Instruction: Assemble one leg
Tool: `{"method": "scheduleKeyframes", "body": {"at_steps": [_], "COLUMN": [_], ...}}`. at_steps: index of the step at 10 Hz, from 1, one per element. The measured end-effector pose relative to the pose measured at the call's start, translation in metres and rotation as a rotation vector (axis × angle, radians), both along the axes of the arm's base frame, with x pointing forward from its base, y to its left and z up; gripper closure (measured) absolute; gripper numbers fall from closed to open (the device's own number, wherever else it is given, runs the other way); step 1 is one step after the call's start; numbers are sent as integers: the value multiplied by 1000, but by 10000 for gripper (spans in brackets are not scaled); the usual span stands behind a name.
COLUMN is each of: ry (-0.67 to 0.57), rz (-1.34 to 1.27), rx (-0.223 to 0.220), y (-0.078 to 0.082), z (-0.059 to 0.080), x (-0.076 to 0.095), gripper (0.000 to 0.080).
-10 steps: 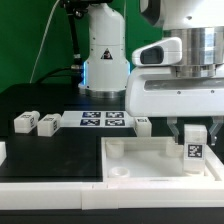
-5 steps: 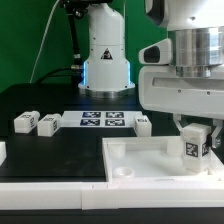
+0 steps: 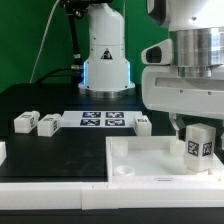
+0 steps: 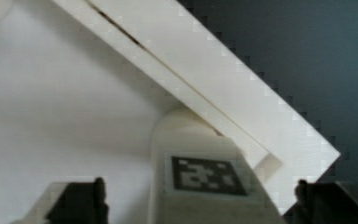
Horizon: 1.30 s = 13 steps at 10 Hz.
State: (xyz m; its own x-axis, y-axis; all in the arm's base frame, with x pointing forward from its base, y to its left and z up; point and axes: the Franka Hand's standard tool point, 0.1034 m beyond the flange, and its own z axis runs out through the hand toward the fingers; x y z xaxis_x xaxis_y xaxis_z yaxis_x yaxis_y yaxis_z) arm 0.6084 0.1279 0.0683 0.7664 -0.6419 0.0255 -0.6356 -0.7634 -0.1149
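A marker board lies flat toward the far edge of the black worktop, with two tagged white blocks side by side just off its end toward the exterior view's left edge and a third tagged block just off its other end. A large white square panel fills the near corner at the exterior view's right, and a round socket shows in the panel corner closest to the worktop's near edge. In the wrist view the panel's raised rim runs diagonally against the dark worktop.
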Motion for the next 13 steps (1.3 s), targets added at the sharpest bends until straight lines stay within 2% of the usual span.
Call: {"method": "scheduleKeyframes", "body": {"at_steps": [1, 3, 6, 9, 11, 12, 13], "ry": [-13, -28, -49, -64, -65, -65, -65], "rz": [189, 413, 796, 1065, 1087, 1087, 1087], "rx": [-33, -64, -110, -145, -147, -147, -147], "y": [2, 2, 0, -4, -4, -4, -4], "z": [0, 1, 1, 1, 1, 1, 1], "x": [0, 1, 1, 2, 2, 2, 2], "gripper": [173, 153, 151, 151, 151, 263, 452]}}
